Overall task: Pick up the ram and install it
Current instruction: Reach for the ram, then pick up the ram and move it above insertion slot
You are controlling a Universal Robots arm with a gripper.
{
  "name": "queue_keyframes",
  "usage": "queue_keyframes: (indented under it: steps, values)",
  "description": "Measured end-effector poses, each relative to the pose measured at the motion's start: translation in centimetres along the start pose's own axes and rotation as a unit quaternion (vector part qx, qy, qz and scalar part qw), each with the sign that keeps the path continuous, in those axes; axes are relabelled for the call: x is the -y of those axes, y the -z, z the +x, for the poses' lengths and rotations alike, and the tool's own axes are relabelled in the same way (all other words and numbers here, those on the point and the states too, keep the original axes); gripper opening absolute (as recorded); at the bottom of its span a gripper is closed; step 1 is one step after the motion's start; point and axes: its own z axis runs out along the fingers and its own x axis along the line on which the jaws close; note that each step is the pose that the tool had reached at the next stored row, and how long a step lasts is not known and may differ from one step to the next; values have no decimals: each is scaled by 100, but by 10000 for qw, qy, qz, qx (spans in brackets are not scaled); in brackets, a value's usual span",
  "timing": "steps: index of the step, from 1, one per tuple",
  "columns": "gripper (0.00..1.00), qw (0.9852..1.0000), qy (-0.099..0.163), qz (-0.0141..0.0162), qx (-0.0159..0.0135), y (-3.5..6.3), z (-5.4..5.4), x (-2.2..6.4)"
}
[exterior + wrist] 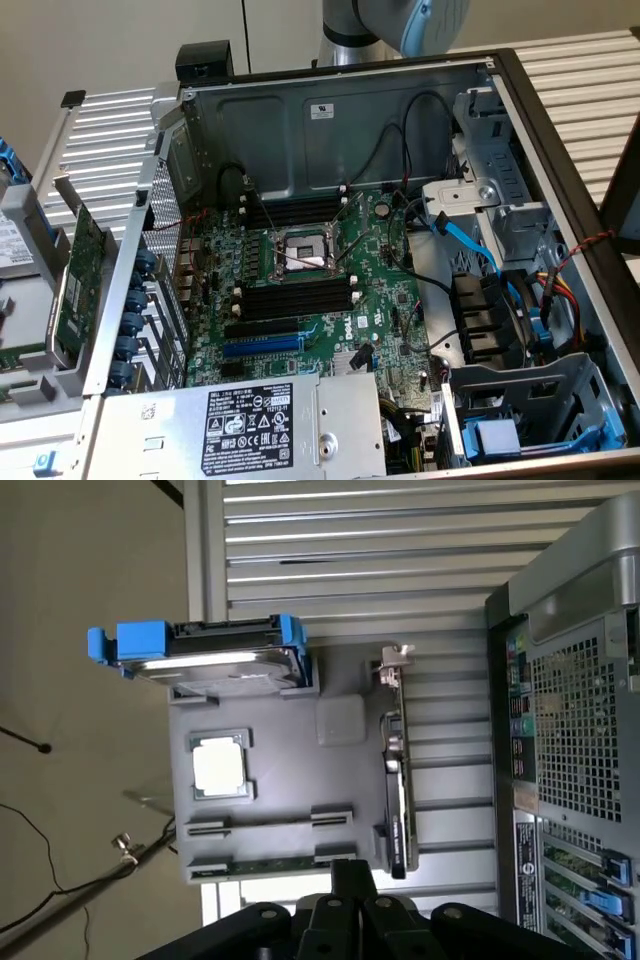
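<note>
Jaws clenched tight, nothing in them. My gripper [352, 872] hangs over the gray tray [280, 780] beside the computer case [300, 135]. The ram [268, 865] is, I think, that thin green strip sitting in the tray's outermost holder, just beside my fingertips.

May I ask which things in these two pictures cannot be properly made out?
Wrist view: one end of the ram is covered by the gripper; whether they touch cannot be told.
Wrist view: the ram's chips and label are too small to make out.
Exterior view: the arm is cut off by the top edge.
Exterior view: the tray is cut off by the left edge and partly hidden by the expansion card.
</note>
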Motion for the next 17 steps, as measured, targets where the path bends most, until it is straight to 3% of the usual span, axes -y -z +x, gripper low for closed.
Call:
queue_keyframes:
  steps: [8,11,17]
  values:
    - [10,10000,21,1,-13,-10,4,130]
    - [10,10000,19,3,-40,-15,4,138]
    - [10,10000,51,2,-43,-33,10,148]
